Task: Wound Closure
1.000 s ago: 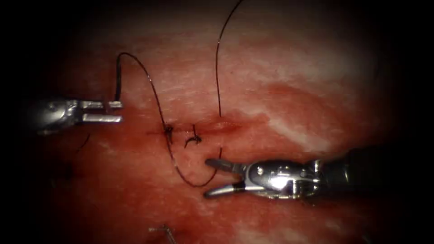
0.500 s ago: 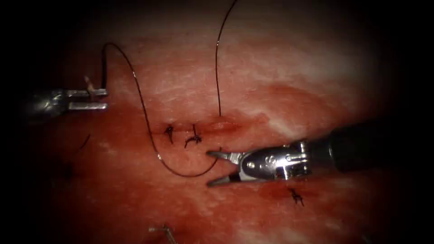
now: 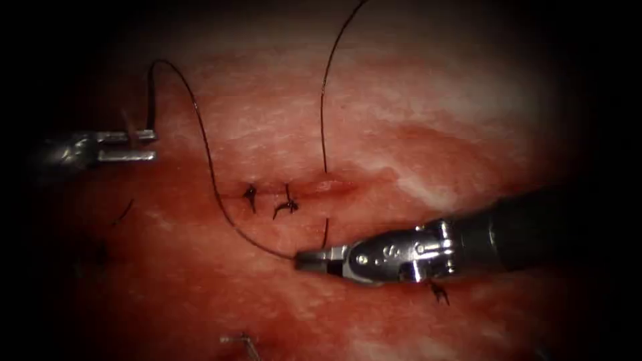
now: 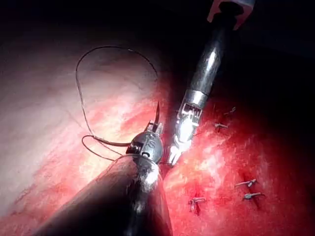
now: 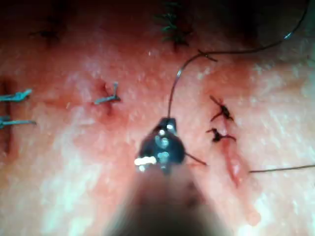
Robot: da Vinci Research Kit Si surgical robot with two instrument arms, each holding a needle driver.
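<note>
On the left, my left tool (image 3: 142, 146) has its jaws shut on the dark curved needle (image 3: 150, 100), near one end. The needle arcs up from the jaws, clear of the tissue (image 3: 414, 100). Black thread (image 3: 210, 167) trails from it down past two tied knots (image 3: 251, 195) on the cut (image 3: 328, 186) to my right tool (image 3: 304, 259), whose jaws are shut on it just below the cut. Another strand (image 3: 322, 113) drops from the top into the cut. In the left wrist view, the left jaws (image 4: 156, 128) show the needle's point (image 4: 157, 110). In the right wrist view, thread (image 5: 172, 88) leaves the right jaws (image 5: 167, 124).
The second knot has short cut ends. One more stitch (image 3: 438, 291) lies under the right tool's wrist, and a pale one (image 3: 244, 342) near the lower edge. Red fluid wets the tissue around the cut.
The right tool's jaws were open beside the thread loop and have now shut on it. The left tool has moved left with the needle, drawing the loop flatter.
</note>
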